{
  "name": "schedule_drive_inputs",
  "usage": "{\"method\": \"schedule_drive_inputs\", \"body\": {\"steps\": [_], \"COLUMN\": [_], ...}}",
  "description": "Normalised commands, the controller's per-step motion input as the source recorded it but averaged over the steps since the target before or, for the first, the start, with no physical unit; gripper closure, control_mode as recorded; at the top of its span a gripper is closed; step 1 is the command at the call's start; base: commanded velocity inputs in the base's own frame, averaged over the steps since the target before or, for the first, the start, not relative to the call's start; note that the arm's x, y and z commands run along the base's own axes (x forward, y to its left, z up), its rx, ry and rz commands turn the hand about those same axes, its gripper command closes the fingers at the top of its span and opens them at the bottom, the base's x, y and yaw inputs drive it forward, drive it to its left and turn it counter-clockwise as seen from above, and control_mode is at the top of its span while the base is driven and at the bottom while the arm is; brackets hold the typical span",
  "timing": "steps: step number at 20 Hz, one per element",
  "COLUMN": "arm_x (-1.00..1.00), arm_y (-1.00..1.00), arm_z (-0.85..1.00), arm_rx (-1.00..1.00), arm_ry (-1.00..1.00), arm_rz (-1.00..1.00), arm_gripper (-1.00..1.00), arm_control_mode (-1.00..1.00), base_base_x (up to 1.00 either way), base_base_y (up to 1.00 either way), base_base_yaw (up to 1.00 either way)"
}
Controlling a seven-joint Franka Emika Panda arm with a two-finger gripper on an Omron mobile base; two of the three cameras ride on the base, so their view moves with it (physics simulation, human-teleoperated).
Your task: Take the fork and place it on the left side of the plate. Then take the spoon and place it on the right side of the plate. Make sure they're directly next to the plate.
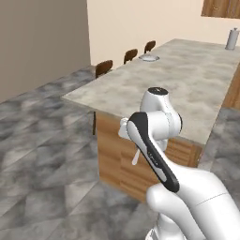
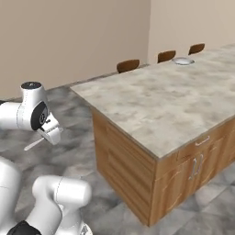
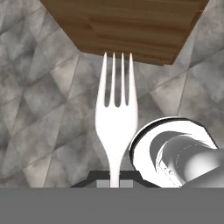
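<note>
My gripper (image 3: 114, 178) is shut on the handle of the fork (image 3: 116, 109), a pale silver-grey utensil whose tines point away from the hand over the grey floor. In the base views the gripper (image 2: 49, 137) holds the fork (image 2: 34, 145) in the air in front of the island, below counter height, and the fork (image 1: 135, 158) pokes out beside my forearm. The plate (image 1: 149, 57), round with a grey rim, lies far off on the counter's far edge near the stools, and it is also the plate (image 2: 183, 60) in the right base view. The spoon is out of view.
A wooden island with a marbled stone counter (image 1: 187, 79) stands ahead, its near corner (image 2: 153, 153) closest to me. Brown stools (image 1: 104, 67) line its far side. A grey canister (image 1: 231, 38) stands at the back. Grey tiled floor (image 1: 42, 154) lies open to the left.
</note>
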Motion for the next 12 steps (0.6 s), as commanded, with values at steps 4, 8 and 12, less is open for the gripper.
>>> {"method": "schedule_drive_inputs", "body": {"steps": [4, 8, 12], "arm_x": [0.00, 0.00, 0.00], "arm_y": [0.00, 0.00, 0.00], "arm_z": [0.00, 0.00, 0.00], "arm_rx": [0.00, 0.00, 0.00], "arm_ry": [0.00, 0.00, 0.00], "arm_rz": [0.00, 0.00, 0.00], "arm_gripper": [1.00, 1.00, 1.00], "arm_control_mode": [1.00, 1.00, 1.00], "base_base_x": [0.81, 0.81, 0.81], "base_base_y": [0.57, 0.57, 0.55], "base_base_yaw": [-0.03, -0.04, -0.07]}}
